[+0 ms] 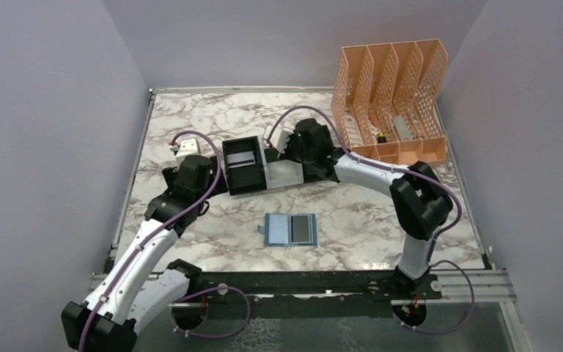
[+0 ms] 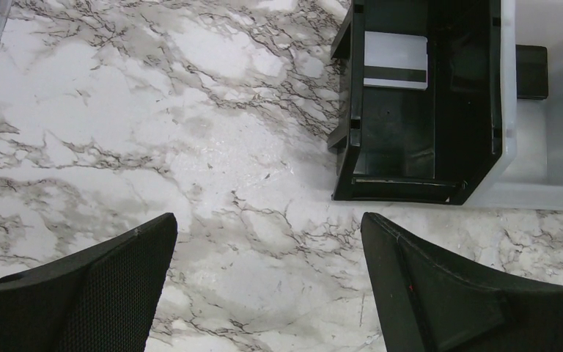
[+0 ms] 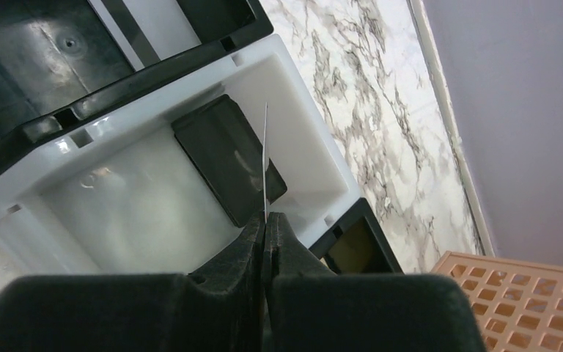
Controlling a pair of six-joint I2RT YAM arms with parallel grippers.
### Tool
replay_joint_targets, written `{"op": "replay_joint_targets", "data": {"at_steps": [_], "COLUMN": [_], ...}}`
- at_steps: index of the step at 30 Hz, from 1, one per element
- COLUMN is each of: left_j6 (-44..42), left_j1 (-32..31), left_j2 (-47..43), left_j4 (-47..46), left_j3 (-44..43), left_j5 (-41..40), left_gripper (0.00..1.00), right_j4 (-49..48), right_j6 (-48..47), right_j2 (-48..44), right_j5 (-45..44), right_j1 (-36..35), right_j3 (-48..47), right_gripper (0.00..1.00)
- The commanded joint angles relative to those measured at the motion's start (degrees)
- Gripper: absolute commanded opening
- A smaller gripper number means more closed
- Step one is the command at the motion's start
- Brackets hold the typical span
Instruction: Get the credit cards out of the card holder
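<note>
The card holder (image 1: 278, 229) lies open and flat, inside up, near the middle of the near edge of the bench (image 1: 190, 121), apart from both arms. A dark card (image 1: 304, 229) covers its right panel (whether it sits in a slot cannot be determined). The left panel shows bare blue.

The black-and-white tray (image 1: 284, 176) stands near the centre of the bench, on the far side of the card holder. Its black left compartment contains a silvery-grey card (image 2: 394, 60) with a dark stripe. Its white middle compartment contains a black card (image 3: 223, 158).

The right fingers (image 3: 289, 253) are pressed together on a thin pale card (image 3: 266, 147), seen edge-on, above the white compartment. The left fingers (image 2: 110, 293) are spread wide and grip nothing. They hang over bare bench just beside the tray's black compartment, on the side toward the left edge.

An orange file rack (image 1: 392, 73) stands at the far right corner.
</note>
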State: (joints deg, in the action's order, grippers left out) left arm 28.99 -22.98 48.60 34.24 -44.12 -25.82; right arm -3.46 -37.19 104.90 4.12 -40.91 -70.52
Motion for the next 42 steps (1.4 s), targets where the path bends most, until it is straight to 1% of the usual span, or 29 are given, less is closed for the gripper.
{"op": "replay_joint_targets", "data": {"at_steps": [1, 4, 6, 9, 11, 13, 18, 21, 28, 32, 34, 37, 40, 42], "left_j6": [0.33, 0.27, 0.27, 0.23, 0.15, 0.11, 0.01, -0.12, -0.08, -0.15, -0.16, -0.30, -0.26, -0.28], "left_j1": [0.19, 0.21, 0.20, 0.17, 0.17, 0.20, 0.15, 0.14, 0.21, 0.19, 0.20, 0.18, 0.22, 0.22], "left_j2": [-1.53, -1.78, -2.03, -2.27, -2.13, -1.96, -1.75, -1.45, -1.41, -1.40, -1.23, -1.11, -1.17, -1.18], "left_j4": [0.24, 0.32, 0.26, 0.29, 0.31, 0.27, 0.25, 0.28, 0.26, 0.30, 0.22, 0.22, 0.25, 0.22], "left_j3": [0.65, 0.69, 0.79, 0.87, 0.88, 0.79, 0.80, 0.70, 0.70, 0.73, 0.70, 0.70, 0.70, 0.78], "left_j5": [-2.92, -3.10, -2.96, -3.24, -3.44, -3.55, -2.95, -3.11, -2.85, -2.73, -2.58, -2.36, -2.32, -2.27], "left_gripper": [0.99, 0.99, 0.99, 0.99, 0.99, 0.99, 0.99, 0.99, 0.99, 0.99, 0.99, 0.99, 0.99, 0.99], "right_j4": [-0.08, -2.14, -1.33, 0.00, 1.86, 0.26, -0.22, 1.11, 2.10, 2.84, 3.39, 4.92, 5.66, 5.67], "right_j6": [-4.95, -6.42, -7.89, -7.09, -8.18, -8.51, -11.11, -11.80, -13.76, -13.89, -13.73, -13.10, -12.37, -11.82], "right_j2": [4.32, 6.40, 7.64, 10.35, 11.89, 13.13, 16.10, 17.73, 20.15, 20.42, 20.73, 21.04, 20.97, 20.71], "right_j5": [-3.32, -3.58, -1.99, -2.78, -3.24, -4.04, -5.82, -5.81, -7.26, -8.59, -9.08, -9.24, -8.20, -8.23], "right_j1": [-0.16, -0.22, -0.22, -0.27, -0.31, -0.31, -0.31, -0.40, -1.08, -1.19, -1.30, -1.71, -1.80, -1.87], "right_j3": [-3.80, -4.78, -6.19, -9.25, -11.23, -11.88, -13.99, -16.34, -17.94, -18.37, -18.61, -19.37, -19.62, -19.65], "right_gripper": [0.01, 0.01, 0.01, 0.01, 0.01, 0.01, 0.01, 0.01, 0.01, 0.05, 0.10, 0.14, 0.22, 0.24]}}
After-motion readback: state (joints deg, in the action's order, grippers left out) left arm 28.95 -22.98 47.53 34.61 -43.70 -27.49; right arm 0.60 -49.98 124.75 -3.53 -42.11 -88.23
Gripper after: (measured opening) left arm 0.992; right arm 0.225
